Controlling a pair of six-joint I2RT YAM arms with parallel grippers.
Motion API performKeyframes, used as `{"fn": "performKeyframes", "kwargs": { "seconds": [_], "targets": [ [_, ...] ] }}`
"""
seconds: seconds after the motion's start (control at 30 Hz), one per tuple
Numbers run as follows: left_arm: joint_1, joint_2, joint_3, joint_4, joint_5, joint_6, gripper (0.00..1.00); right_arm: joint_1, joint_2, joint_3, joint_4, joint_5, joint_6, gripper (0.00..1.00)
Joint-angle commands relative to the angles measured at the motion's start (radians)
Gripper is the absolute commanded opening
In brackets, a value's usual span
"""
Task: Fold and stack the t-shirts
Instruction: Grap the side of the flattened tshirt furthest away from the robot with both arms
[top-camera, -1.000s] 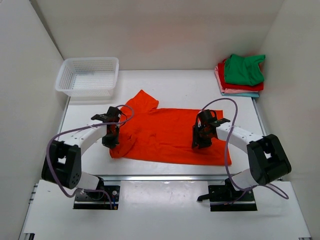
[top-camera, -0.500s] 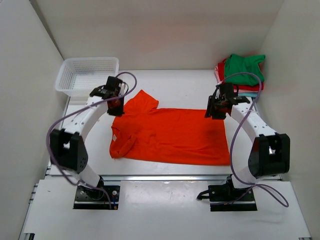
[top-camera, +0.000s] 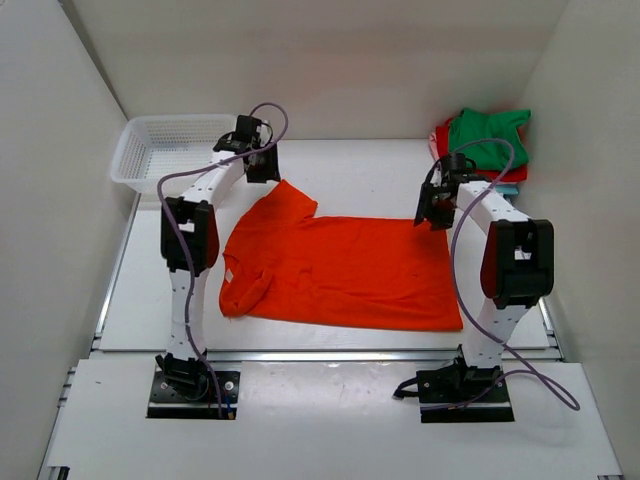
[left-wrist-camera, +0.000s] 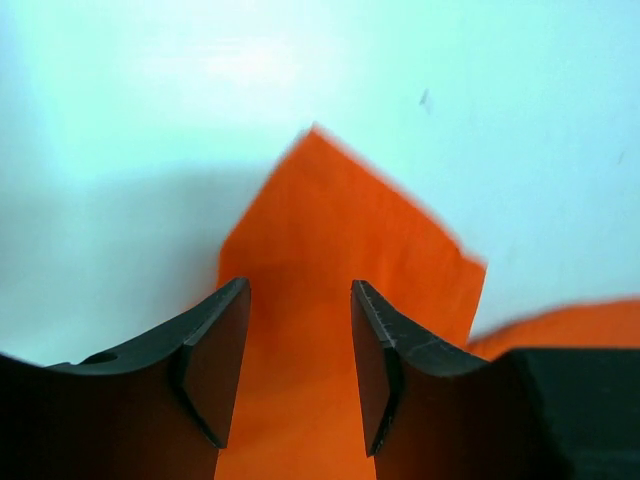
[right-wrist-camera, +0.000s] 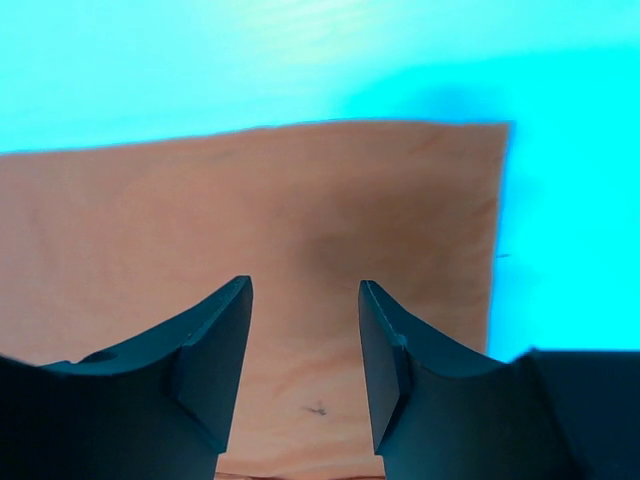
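A bright orange t-shirt (top-camera: 340, 268) lies spread flat on the white table, its near-left sleeve bunched. My left gripper (top-camera: 262, 172) is open above the far-left sleeve (left-wrist-camera: 330, 250), which shows between the fingers in the left wrist view. My right gripper (top-camera: 432, 212) is open above the shirt's far-right corner (right-wrist-camera: 330, 210); the cloth looks pale orange in the right wrist view. Neither gripper holds cloth. A stack of folded shirts (top-camera: 482, 150), green on top with red, pink and light blue below, sits at the far right.
A white plastic mesh basket (top-camera: 175, 152) stands at the far left corner, close to my left arm. White walls enclose the table on the left, back and right. The table's front edge (top-camera: 330, 355) runs just past the shirt's near hem.
Both arms have stretched away from the shirt's middle to its far edge: the left gripper to the far-left sleeve, the right to the far-right corner. The shirt has not moved.
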Motion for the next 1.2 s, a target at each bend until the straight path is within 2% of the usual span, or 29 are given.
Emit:
{"fn": "performKeyframes", "kwargs": {
  "seconds": [0.0, 0.13, 0.2, 0.27, 0.37, 0.43, 0.5, 0.53, 0.57, 0.6, 0.77, 0.8, 0.83, 0.87, 0.9, 1.07, 1.17],
  "targets": [
    [-0.016, 0.115, 0.192, -0.019, 0.054, -0.022, 0.56, -0.035, 0.013, 0.063, 0.026, 0.010, 0.014, 0.44],
    [-0.036, 0.278, 0.460, -0.157, 0.015, -0.010, 0.59, -0.072, 0.025, 0.081, 0.029, 0.016, 0.014, 0.45],
    [-0.041, 0.355, 0.534, -0.206, 0.013, -0.007, 0.59, -0.085, 0.025, 0.081, 0.041, 0.019, 0.020, 0.45],
    [-0.047, 0.369, 0.547, -0.224, 0.002, 0.004, 0.59, -0.104, 0.016, 0.078, 0.044, 0.014, 0.015, 0.46],
    [-0.047, 0.349, 0.444, -0.192, -0.030, 0.013, 0.60, -0.118, 0.025, 0.070, 0.049, 0.001, 0.019, 0.48],
    [-0.050, 0.325, 0.403, -0.179, -0.016, 0.018, 0.47, -0.122, 0.039, 0.070, 0.053, 0.000, 0.026, 0.50],
    [-0.050, 0.322, 0.382, -0.174, 0.007, 0.025, 0.20, -0.128, 0.041, 0.067, 0.065, 0.005, 0.032, 0.51],
    [-0.047, 0.323, 0.379, -0.174, 0.016, 0.016, 0.14, -0.133, 0.045, 0.066, 0.063, -0.003, 0.035, 0.53],
    [-0.047, 0.325, 0.382, -0.178, 0.022, 0.012, 0.03, -0.132, 0.056, 0.063, 0.073, -0.006, 0.034, 0.53],
    [-0.044, 0.328, 0.389, -0.179, 0.031, 0.012, 0.00, -0.136, 0.059, 0.067, 0.076, -0.009, 0.040, 0.53],
    [-0.032, 0.322, 0.402, -0.188, 0.054, 0.012, 0.00, -0.130, 0.120, 0.085, 0.096, -0.015, 0.063, 0.54],
    [-0.032, 0.314, 0.407, -0.191, 0.063, 0.008, 0.12, -0.132, 0.140, 0.089, 0.092, -0.003, 0.069, 0.54],
    [-0.023, 0.308, 0.405, -0.188, 0.056, 0.002, 0.44, -0.127, 0.143, 0.095, 0.090, 0.013, 0.068, 0.54],
    [-0.021, 0.294, 0.399, -0.176, 0.051, 0.005, 0.50, -0.121, 0.153, 0.101, 0.084, 0.013, 0.069, 0.54],
    [-0.021, 0.286, 0.390, -0.165, 0.048, 0.004, 0.51, -0.116, 0.166, 0.106, 0.072, 0.028, 0.068, 0.55],
    [-0.009, 0.210, 0.307, -0.106, 0.015, -0.010, 0.76, -0.115, 0.180, 0.109, 0.053, 0.063, 0.072, 0.56],
    [0.000, 0.179, 0.272, -0.079, 0.016, -0.011, 0.77, -0.110, 0.168, 0.100, 0.067, 0.072, 0.075, 0.57]
  ]
}}
